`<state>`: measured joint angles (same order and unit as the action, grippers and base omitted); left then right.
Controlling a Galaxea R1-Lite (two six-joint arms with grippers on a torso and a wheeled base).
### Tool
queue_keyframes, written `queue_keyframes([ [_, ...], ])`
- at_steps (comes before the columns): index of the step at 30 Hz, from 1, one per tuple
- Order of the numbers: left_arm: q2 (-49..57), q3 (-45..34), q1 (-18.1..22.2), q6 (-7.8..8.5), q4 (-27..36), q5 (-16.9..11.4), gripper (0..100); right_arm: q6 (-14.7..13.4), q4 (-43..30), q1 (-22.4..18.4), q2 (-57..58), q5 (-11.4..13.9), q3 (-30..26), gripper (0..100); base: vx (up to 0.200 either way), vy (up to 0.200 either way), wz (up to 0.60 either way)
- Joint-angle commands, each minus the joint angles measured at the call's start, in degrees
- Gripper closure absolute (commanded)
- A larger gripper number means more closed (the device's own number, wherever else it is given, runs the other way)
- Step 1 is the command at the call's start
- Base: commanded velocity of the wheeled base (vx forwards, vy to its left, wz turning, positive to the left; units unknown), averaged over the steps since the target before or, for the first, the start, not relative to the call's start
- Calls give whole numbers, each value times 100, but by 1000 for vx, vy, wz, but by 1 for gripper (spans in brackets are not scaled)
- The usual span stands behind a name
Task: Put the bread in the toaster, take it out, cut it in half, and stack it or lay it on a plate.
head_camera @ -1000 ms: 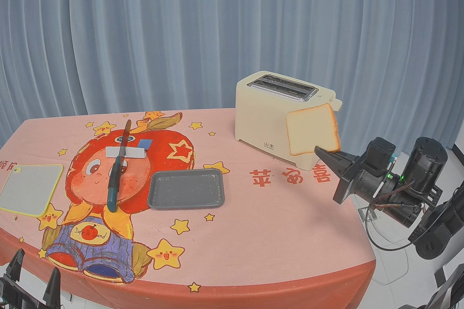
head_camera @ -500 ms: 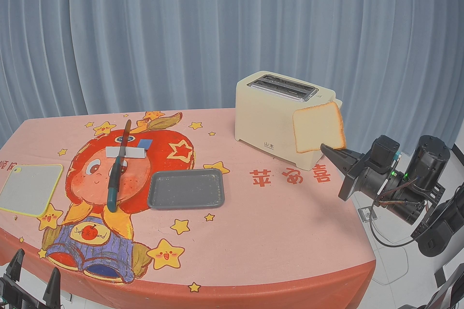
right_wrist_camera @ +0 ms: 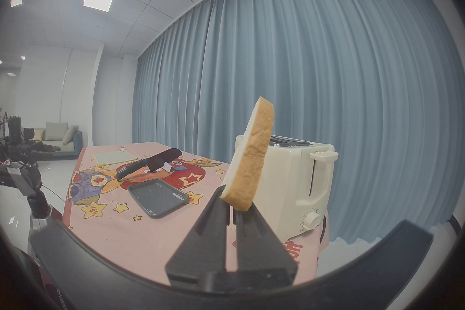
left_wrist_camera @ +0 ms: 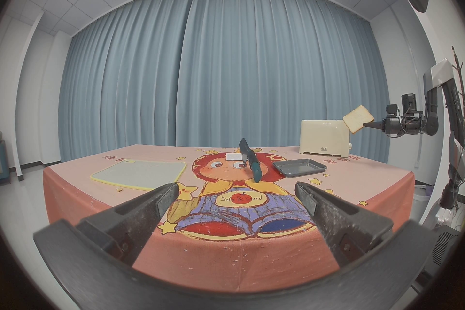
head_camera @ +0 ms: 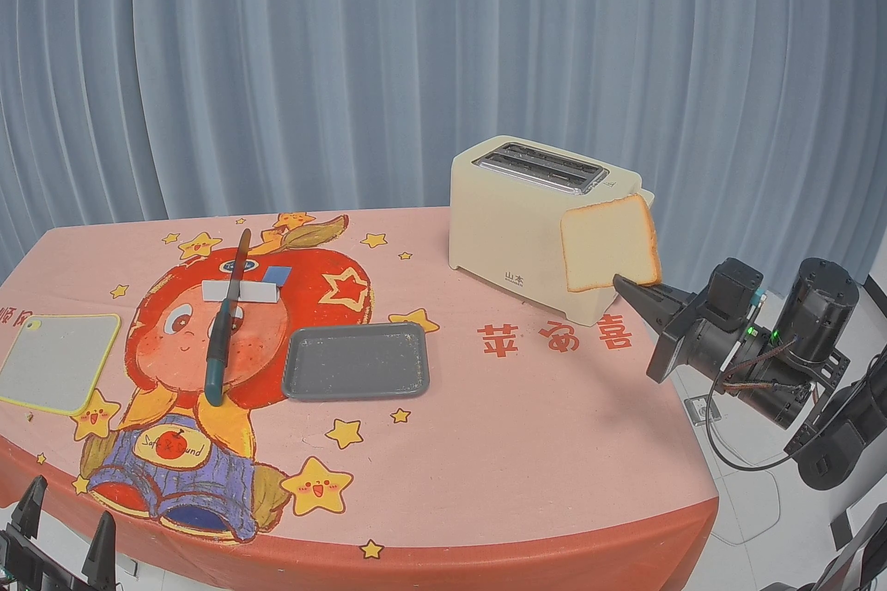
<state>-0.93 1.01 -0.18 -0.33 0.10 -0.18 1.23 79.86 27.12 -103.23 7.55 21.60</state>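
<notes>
A slice of bread [head_camera: 609,242] stands upright in the air beside the cream toaster [head_camera: 517,223], at the table's far right. My right gripper [head_camera: 628,285] is shut on the slice's lower corner, seen edge-on in the right wrist view as bread [right_wrist_camera: 249,156] above the closed gripper [right_wrist_camera: 232,202]. The toaster's two slots [head_camera: 540,166] are empty. A grey plate [head_camera: 357,360] lies mid-table. A knife [head_camera: 224,318] with a teal handle rests on a small white block left of the plate. My left gripper [left_wrist_camera: 237,207] hangs open just in front of the table's front left edge.
A light cutting board [head_camera: 55,360] with a yellow-green rim lies at the table's left edge. The pink printed tablecloth [head_camera: 517,436] covers the table. A blue curtain hangs behind. The toaster lever [right_wrist_camera: 323,157] faces my right arm.
My right gripper carried the bread a little to the right and slightly up between one second ago and half a second ago; since then it has held still.
</notes>
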Motion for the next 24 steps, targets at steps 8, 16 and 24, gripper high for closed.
queue_keyframes([
  [8, 75, -101, 1, -2, -1, 1, 0, 0, 3, -120, -13, 1, -7, 100, 0, 0, 0],
  [16, 75, -101, -8, -2, -1, 1, 0, 97, -93, -489, -13, 186, 362, 100, 0, 0, 0],
  [24, 75, -101, 1, -2, -1, 1, 0, 132, -137, -717, -22, 520, 512, 100, 0, 0, 0],
])
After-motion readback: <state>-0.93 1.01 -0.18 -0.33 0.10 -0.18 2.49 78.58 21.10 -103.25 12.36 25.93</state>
